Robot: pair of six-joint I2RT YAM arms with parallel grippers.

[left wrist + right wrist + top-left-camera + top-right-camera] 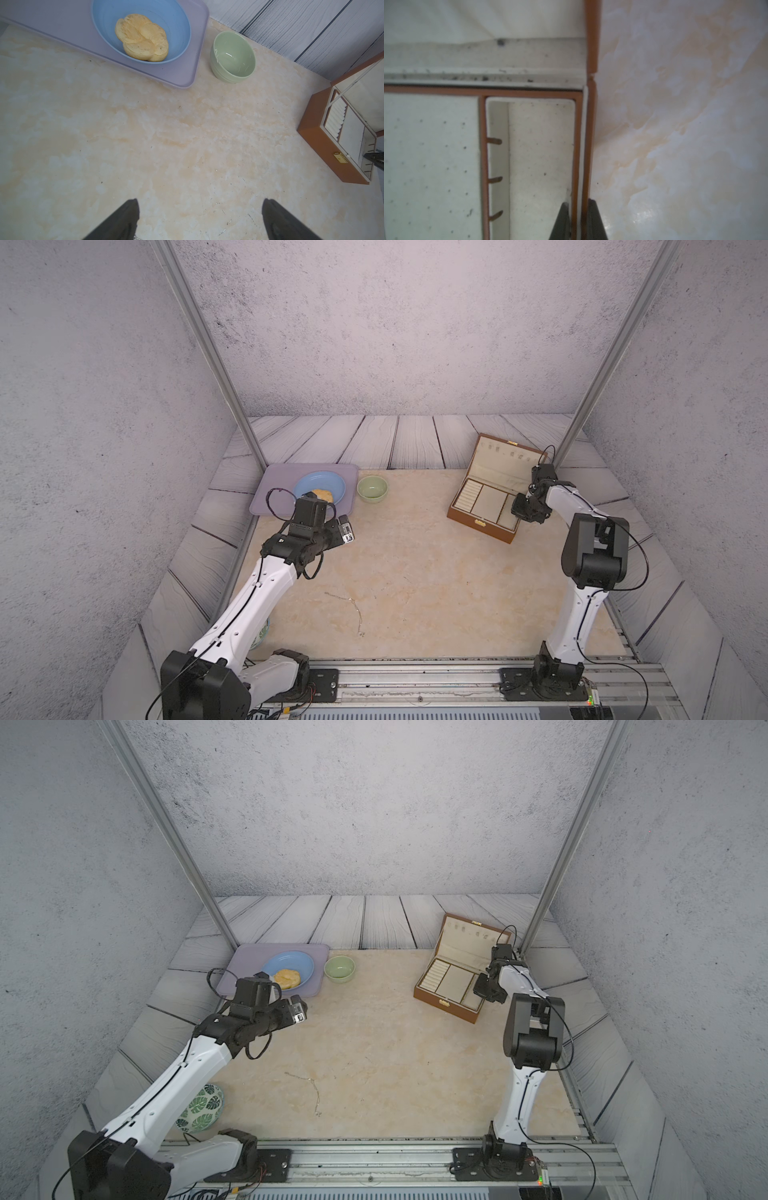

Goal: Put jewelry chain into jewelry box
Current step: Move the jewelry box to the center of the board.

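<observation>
While the right claw [578, 204] pinched the side wall of the box [463, 517], apparently to drag it, the chain [358, 614] lay well apart from the box; the spread left claw [200, 201] would next need to reach it

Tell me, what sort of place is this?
Most likely a robot test booth, not a home: left arm and right arm bolted to a metal rail, grey panel walls boxing in a tabletop, and props like a jewelry box and green bowl.

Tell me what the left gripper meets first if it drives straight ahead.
Probably the bare tabletop: the left gripper, jaws open, angles down toward it, short of the green bowl. Depth is unclear.
</observation>
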